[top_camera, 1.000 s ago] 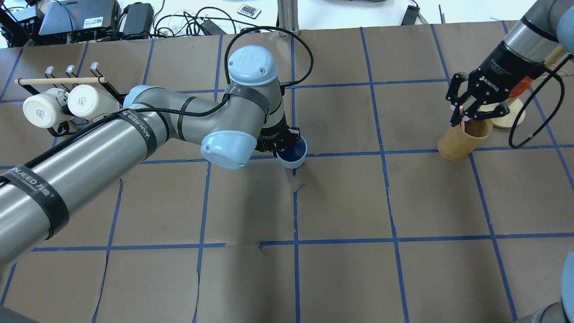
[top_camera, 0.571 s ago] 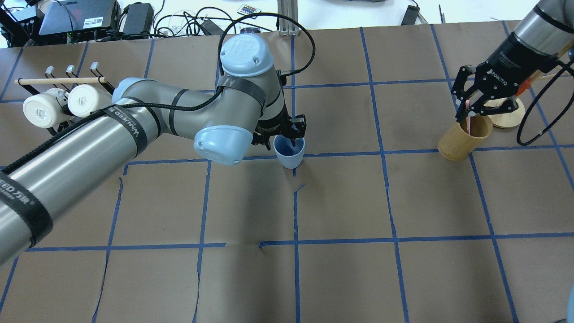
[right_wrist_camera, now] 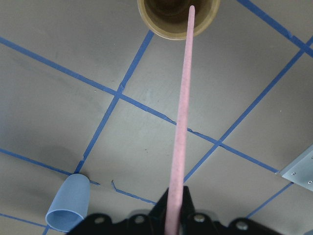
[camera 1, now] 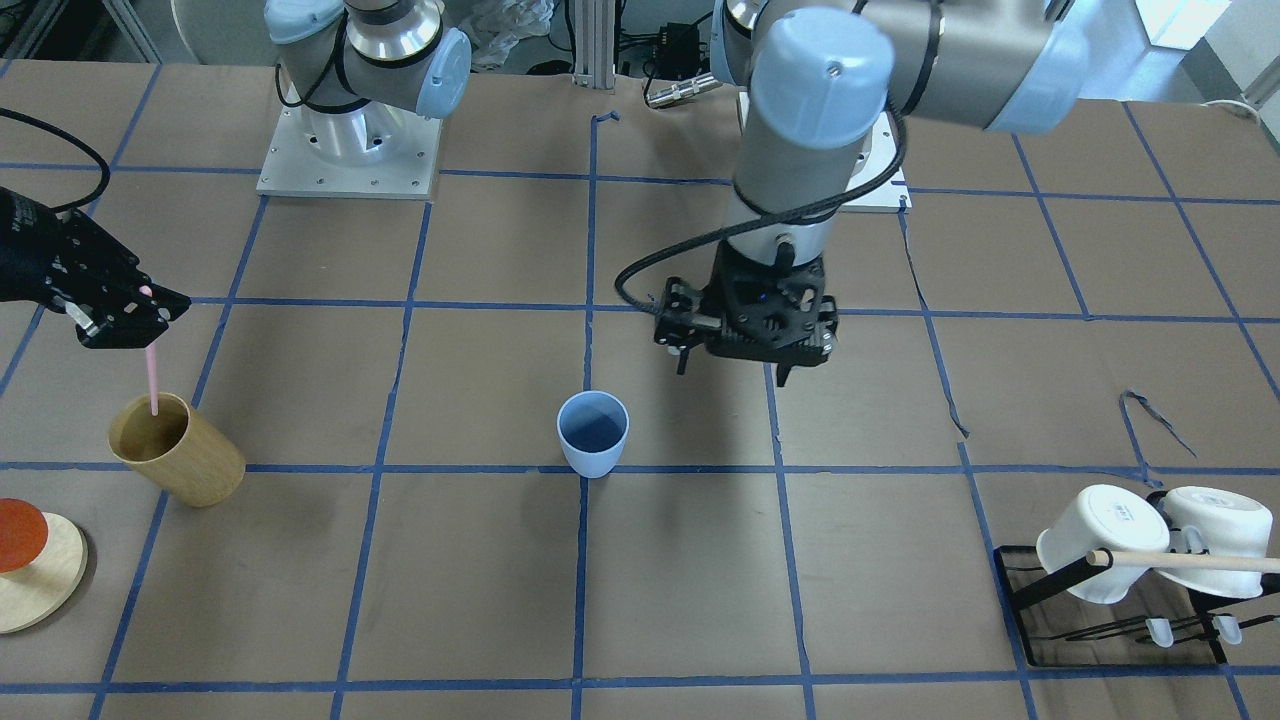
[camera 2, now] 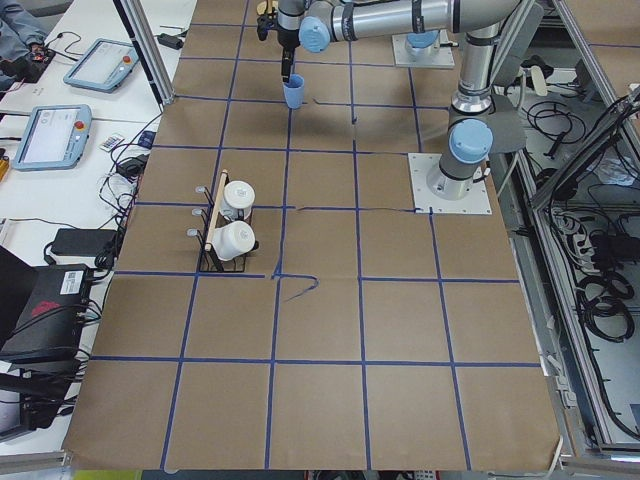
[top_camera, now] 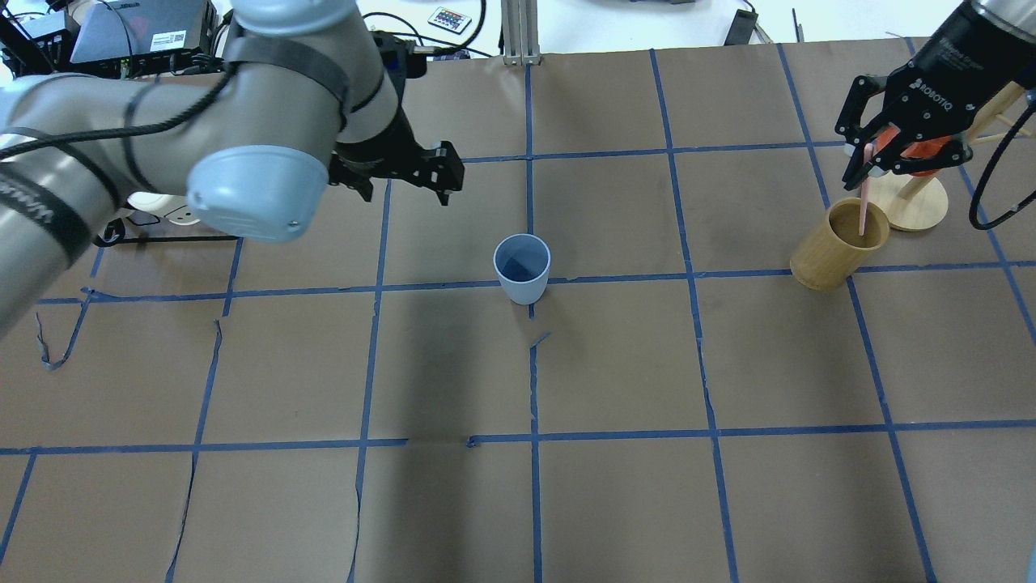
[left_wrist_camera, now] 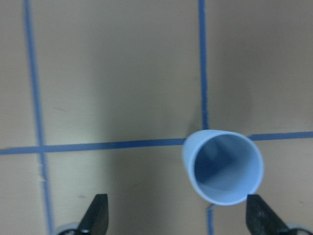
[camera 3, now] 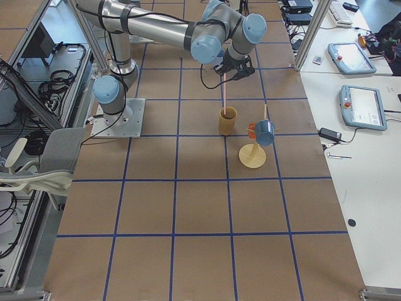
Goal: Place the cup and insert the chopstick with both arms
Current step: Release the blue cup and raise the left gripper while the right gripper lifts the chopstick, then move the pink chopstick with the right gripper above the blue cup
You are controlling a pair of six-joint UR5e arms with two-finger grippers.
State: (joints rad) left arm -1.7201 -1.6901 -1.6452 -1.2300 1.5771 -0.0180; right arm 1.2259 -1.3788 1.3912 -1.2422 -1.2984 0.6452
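The light blue cup (top_camera: 522,267) stands upright on a tape crossing mid-table, nothing touching it; it also shows in the front view (camera 1: 593,432) and the left wrist view (left_wrist_camera: 224,166). My left gripper (top_camera: 403,190) is open and empty, raised above the table behind and to the left of the cup. My right gripper (top_camera: 864,162) is shut on the top of the pink chopstick (top_camera: 864,202). The stick hangs straight down, its lower tip at the mouth of the tan wooden cup (top_camera: 834,251). The right wrist view shows the chopstick (right_wrist_camera: 182,112) pointing into that cup.
A black rack with two white mugs (camera 1: 1100,545) and a wooden dowel (camera 1: 1190,560) stands at the table's left end. A round wooden stand (top_camera: 914,202) with an orange piece stands just behind the wooden cup. Blue tape lines grid the brown table.
My left gripper has let go of the blue cup, opened, and pulled up and away to the back left. My right gripper has risen, drawing the pink chopstick up out of the wooden cup.
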